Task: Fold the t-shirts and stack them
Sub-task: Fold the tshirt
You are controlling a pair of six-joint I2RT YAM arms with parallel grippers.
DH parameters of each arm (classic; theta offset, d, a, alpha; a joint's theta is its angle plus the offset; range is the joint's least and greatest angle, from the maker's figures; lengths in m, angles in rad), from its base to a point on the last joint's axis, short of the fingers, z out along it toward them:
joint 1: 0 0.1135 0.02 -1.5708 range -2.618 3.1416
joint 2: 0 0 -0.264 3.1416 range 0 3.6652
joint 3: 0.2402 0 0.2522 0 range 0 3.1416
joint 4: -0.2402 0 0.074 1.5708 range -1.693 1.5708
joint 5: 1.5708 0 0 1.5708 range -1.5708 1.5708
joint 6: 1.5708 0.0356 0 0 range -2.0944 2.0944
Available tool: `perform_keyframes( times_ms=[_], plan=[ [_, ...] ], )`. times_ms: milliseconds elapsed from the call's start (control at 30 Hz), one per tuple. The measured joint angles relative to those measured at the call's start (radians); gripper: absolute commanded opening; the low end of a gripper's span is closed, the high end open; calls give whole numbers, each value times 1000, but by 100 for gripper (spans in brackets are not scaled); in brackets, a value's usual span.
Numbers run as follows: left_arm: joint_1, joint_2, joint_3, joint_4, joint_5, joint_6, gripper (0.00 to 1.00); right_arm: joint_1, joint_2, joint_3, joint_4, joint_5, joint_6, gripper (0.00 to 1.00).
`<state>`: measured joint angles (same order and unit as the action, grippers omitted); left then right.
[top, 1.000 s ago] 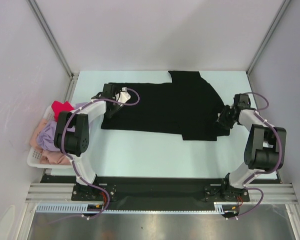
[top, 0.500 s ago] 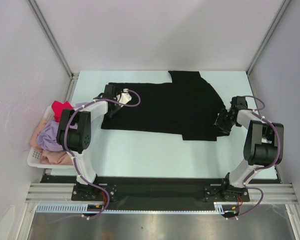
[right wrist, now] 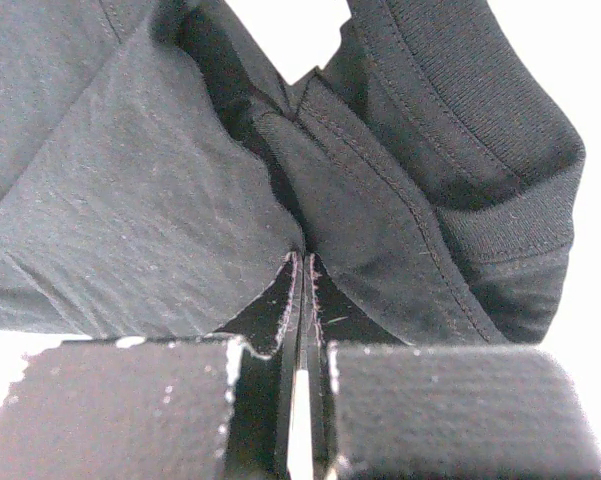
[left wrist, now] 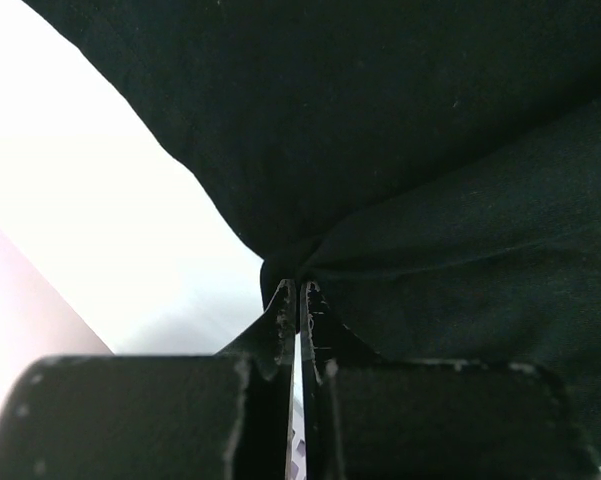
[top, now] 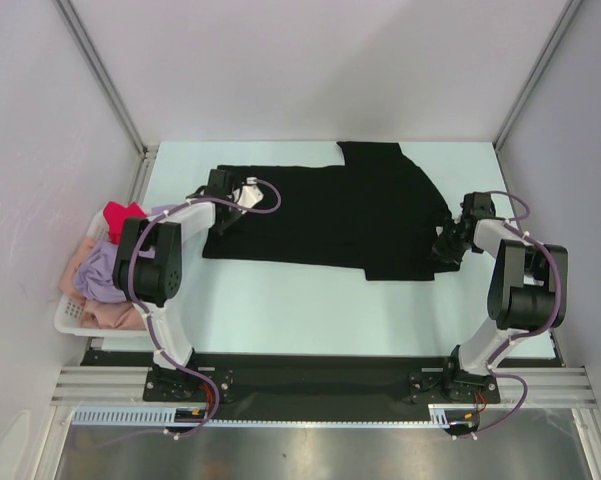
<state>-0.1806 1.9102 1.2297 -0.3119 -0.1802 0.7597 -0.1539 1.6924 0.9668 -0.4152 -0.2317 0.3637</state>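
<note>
A large black t-shirt lies spread flat across the middle of the table, one sleeve pointing to the back. My left gripper sits at the shirt's left edge. In the left wrist view it is shut, with a pucker of the black cloth pinched at its tips. My right gripper rests at the shirt's right end near the collar. In the right wrist view it is shut on bunched black fabric beside the ribbed neckband.
A white lattice basket stands off the table's left edge, holding a red shirt, a lavender shirt and a pale pink one. Grey walls close in the table on the left, the right and the back.
Both grippers have closed onto the black t-shirt. The right gripper edged slightly inward onto the shirt's right end; the left one stayed in place.
</note>
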Motion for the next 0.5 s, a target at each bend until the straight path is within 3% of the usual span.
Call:
perform_keyframes(
  times_ms=[500],
  plan=[
    [29, 17, 112, -68, 37, -63, 1, 13, -30, 135, -21, -5, 3, 0]
  ],
)
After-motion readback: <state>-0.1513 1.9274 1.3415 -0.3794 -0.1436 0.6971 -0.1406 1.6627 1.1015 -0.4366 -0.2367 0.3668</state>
